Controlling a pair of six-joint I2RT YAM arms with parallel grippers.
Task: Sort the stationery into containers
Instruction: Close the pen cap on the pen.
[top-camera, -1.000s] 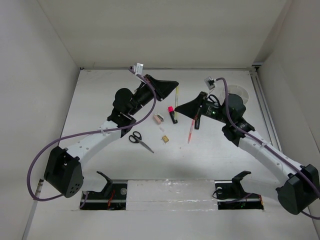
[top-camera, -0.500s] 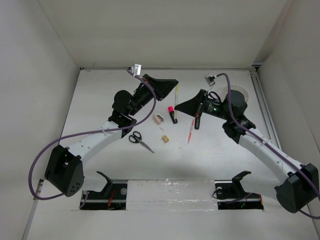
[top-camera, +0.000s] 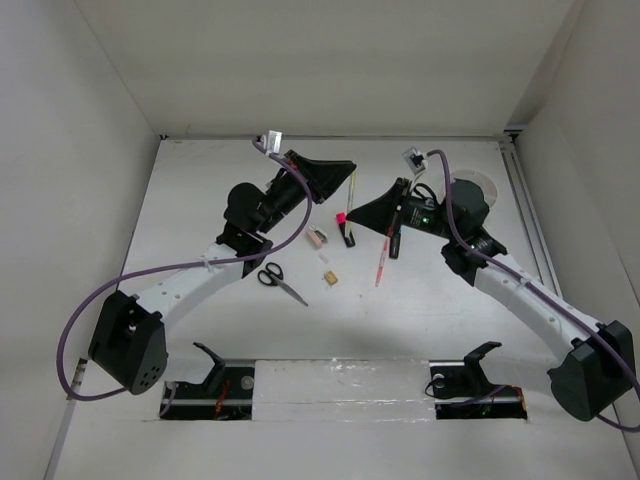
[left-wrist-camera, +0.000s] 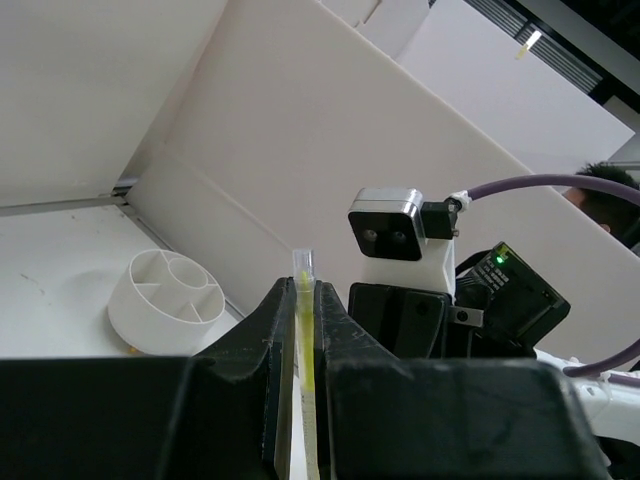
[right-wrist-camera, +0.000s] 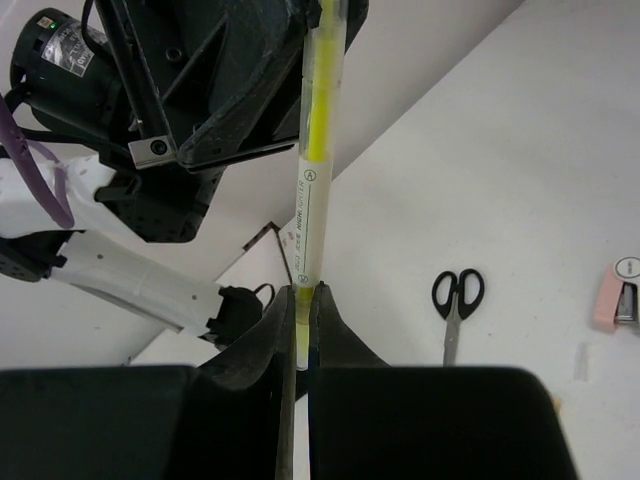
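The yellow pen (right-wrist-camera: 311, 200) is cut off at the top edge

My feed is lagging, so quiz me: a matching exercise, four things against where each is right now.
1 yellow pen
2 scissors
3 pink pen
4 divided white bowl

A near far right corner of table
B gripped by left claw and right claw
C on table, left of tan piece
D on table, right of tan piece

Pairs: 1-B, 2-C, 3-D, 4-A

Glossy translucent plastic yellow pen (right-wrist-camera: 312, 170), matt black plastic left pincer (left-wrist-camera: 304, 300), smooth white bowl (left-wrist-camera: 150, 325)
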